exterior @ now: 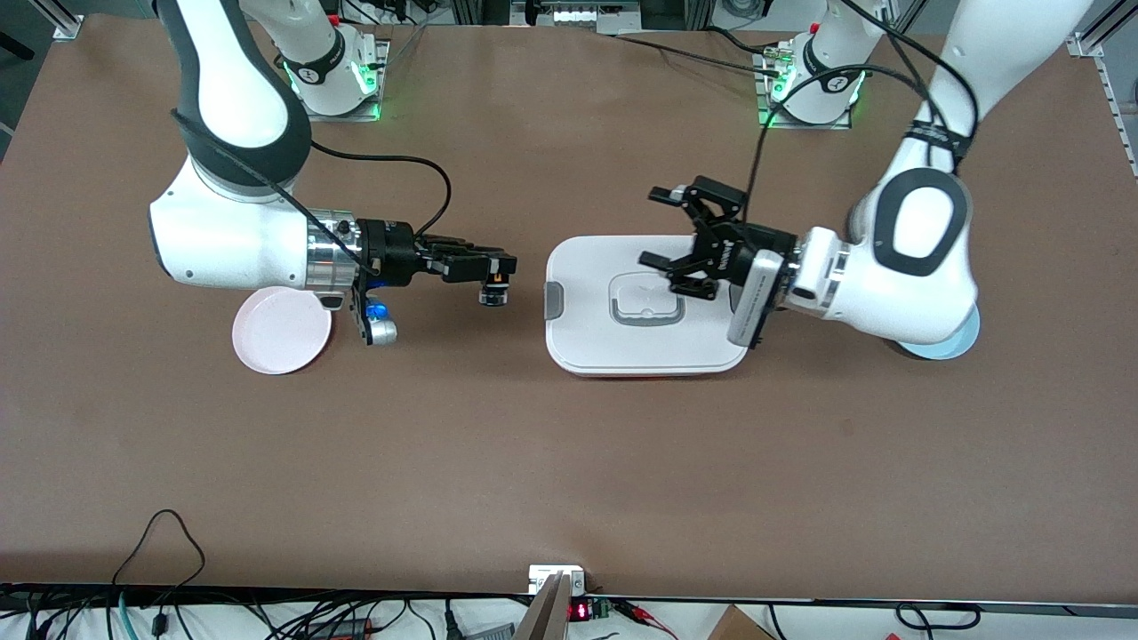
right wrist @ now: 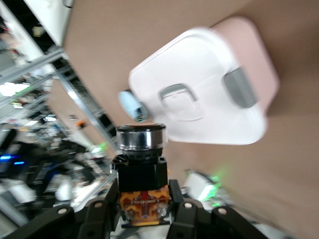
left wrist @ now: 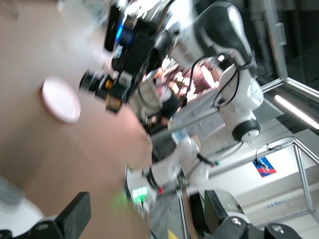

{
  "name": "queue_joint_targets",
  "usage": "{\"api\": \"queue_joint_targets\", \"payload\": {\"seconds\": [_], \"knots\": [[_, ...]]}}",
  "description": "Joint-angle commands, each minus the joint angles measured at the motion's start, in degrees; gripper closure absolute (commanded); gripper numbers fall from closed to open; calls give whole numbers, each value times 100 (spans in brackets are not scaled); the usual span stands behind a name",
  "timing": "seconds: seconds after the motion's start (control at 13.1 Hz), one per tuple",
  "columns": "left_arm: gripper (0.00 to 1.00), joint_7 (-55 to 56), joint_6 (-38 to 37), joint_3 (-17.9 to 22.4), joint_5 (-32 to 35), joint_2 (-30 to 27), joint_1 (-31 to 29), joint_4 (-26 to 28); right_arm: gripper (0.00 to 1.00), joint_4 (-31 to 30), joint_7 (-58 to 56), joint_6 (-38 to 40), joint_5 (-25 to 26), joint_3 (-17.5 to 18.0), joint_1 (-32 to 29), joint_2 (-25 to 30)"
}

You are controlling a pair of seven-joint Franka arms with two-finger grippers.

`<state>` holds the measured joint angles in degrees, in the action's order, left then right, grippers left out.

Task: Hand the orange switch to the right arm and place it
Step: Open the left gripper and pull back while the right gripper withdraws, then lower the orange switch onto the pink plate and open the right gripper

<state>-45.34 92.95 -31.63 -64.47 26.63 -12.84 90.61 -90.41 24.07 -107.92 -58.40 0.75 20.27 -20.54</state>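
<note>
The orange switch (exterior: 494,292) is a small black block with an orange face and a metal-ringed cap. My right gripper (exterior: 503,267) is shut on it over the bare table, between the pink plate (exterior: 282,330) and the white box (exterior: 622,342). The right wrist view shows the switch (right wrist: 142,174) clamped at its orange end between the right gripper's (right wrist: 143,213) fingers. My left gripper (exterior: 660,228) stands open and holds nothing, over the box's edge toward the robots' bases. In the left wrist view its fingers (left wrist: 75,214) are wide apart, and the switch (left wrist: 112,101) shows farther off.
The white lidded box (right wrist: 199,64) with a grey latch lies at the table's middle. A light blue plate (exterior: 967,336) sits partly under the left arm's elbow. The pink plate (left wrist: 60,99) lies under the right arm's wrist. Cables run along the table's near edge.
</note>
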Motion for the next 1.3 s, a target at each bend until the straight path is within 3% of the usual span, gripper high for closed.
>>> {"api": "queue_joint_targets", "payload": {"seconds": [0.0,0.23,0.38,0.77,0.92,1.23], "knots": [[0,1417,-635,8,1220,-53,-235,-534,88,453,-86,463,1177,39,-110,-134],[0,2790,-1068,25,2146,-62,-289,-808,88,551,-525,886,2269,39,-207,-134],[0,3031,-1095,-18,3014,-53,-306,-870,88,455,-1130,931,3216,48,-347,-56],[0,4101,-1595,-71,4449,-132,-246,-1343,88,-589,-2318,590,5406,48,-638,699],[0,4401,-1736,-71,4714,-141,-210,-1484,88,-1413,-2398,-67,5821,22,-743,1051],[0,4779,-1998,-97,5829,-377,-78,-1669,88,-2997,-2898,-1922,5866,4,-1164,1211]]}}
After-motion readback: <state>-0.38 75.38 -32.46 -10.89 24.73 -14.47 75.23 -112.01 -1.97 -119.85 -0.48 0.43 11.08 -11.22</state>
